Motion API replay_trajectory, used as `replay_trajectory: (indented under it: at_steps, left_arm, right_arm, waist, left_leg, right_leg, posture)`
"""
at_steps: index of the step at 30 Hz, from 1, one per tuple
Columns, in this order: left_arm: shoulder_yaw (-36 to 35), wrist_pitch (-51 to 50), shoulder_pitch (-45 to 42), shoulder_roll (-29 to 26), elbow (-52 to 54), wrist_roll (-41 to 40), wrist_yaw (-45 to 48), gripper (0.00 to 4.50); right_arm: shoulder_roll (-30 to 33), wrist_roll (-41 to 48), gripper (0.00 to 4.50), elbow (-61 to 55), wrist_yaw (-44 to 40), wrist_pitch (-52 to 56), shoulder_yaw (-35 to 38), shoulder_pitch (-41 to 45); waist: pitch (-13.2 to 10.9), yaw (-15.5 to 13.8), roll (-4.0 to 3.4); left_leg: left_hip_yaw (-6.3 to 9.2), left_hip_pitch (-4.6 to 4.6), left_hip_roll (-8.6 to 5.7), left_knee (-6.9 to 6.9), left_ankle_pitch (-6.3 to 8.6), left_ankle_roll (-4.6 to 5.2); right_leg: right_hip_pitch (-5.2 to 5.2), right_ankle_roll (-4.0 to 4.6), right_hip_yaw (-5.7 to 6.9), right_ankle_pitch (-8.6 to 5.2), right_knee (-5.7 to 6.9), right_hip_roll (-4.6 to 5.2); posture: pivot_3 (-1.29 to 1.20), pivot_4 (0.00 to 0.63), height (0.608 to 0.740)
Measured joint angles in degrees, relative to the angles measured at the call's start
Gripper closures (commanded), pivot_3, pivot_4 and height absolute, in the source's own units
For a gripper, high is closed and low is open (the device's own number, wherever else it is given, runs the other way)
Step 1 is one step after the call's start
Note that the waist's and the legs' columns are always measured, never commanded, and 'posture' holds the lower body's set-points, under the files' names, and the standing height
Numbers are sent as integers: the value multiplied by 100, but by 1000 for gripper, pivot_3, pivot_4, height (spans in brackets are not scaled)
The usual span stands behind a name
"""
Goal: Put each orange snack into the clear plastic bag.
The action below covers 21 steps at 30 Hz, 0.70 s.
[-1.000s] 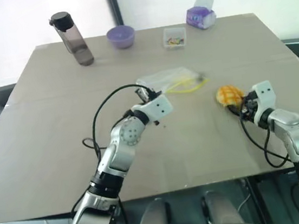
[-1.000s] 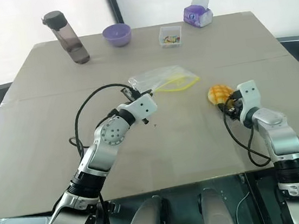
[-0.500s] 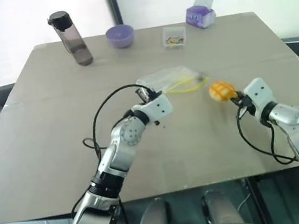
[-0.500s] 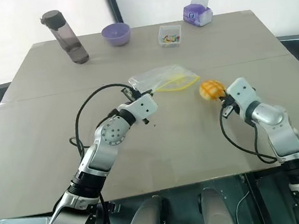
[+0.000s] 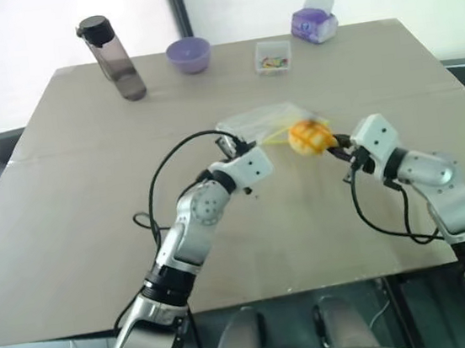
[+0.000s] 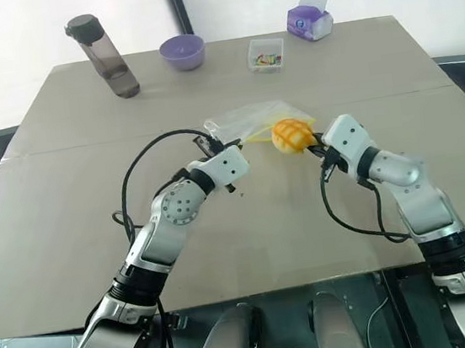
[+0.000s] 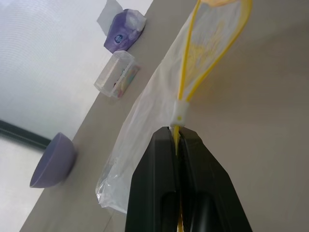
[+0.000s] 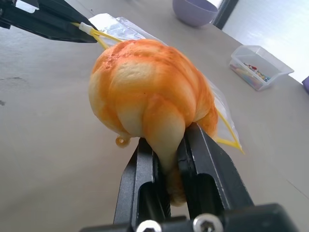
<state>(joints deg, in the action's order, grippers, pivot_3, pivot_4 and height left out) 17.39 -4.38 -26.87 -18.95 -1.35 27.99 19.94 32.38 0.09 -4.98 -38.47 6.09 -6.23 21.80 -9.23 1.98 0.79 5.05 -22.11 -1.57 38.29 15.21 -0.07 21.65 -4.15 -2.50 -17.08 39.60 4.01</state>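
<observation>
a wide tan tabletop (image 5: pixel 83 201) carries everything. at its middle lies the bag (image 5: pixel 253 122), a crinkly clear zip bag with a yellow seal strip, its mouth pulled open into a yellow loop on the side toward the right arm.

the left gripper (image 7: pixel 178 140) reaches in from the left, and its fingers (image 7: pixel 159 159) are pressed together on the yellow strip at the bag's near corner, pinching it beside the small white slider.

the right gripper (image 8: pixel 166 145) comes in from the right and holds the snack (image 6: pixel 292 134), a round orange-yellow bun with a darker grid on its dome. its fingers (image 8: pixel 145 169) squeeze a fold of the bun's soft underside between them. the bun is lifted off the tabletop and sits right at the open mouth of the bag, partly over the yellow loop; whether it touches the plastic cannot be told.

along the far edge of the tabletop, well apart from the arms, stand four things. at the left is a dark smoky bottle (image 5: pixel 112 60) with a black cap, upright. next comes a purple bowl (image 5: pixel 188 55). then a small clear box (image 5: pixel 272 57) of colourful bits. farthest right is a purple tissue pack (image 5: pixel 313 22) with a white tissue sticking up.
</observation>
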Motion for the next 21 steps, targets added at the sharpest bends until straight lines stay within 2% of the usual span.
replay_trajectory:
  at_steps: [16,21]
  left_arm:
    - [-1,74,0,61,1,-15,-44,4500]
    - [-13,50,-2,60,1,1,-156,4500]
  right_arm:
    - [-160,-109,4196,478,139,22,-39,7]
    - [-210,95,4196,479,132,283,83,-80]
  waist:
    - [-2,0,-1]
    - [-2,2,-1]
  left_leg:
    - [1,-1,0,-3,0,0]
    - [2,-2,0,-6,0,0]
  right_leg:
    - [0,0,1,0,-5,0]
    - [0,0,2,0,-10,0]
  posture:
    - [0,150,740]
    - [0,150,740]
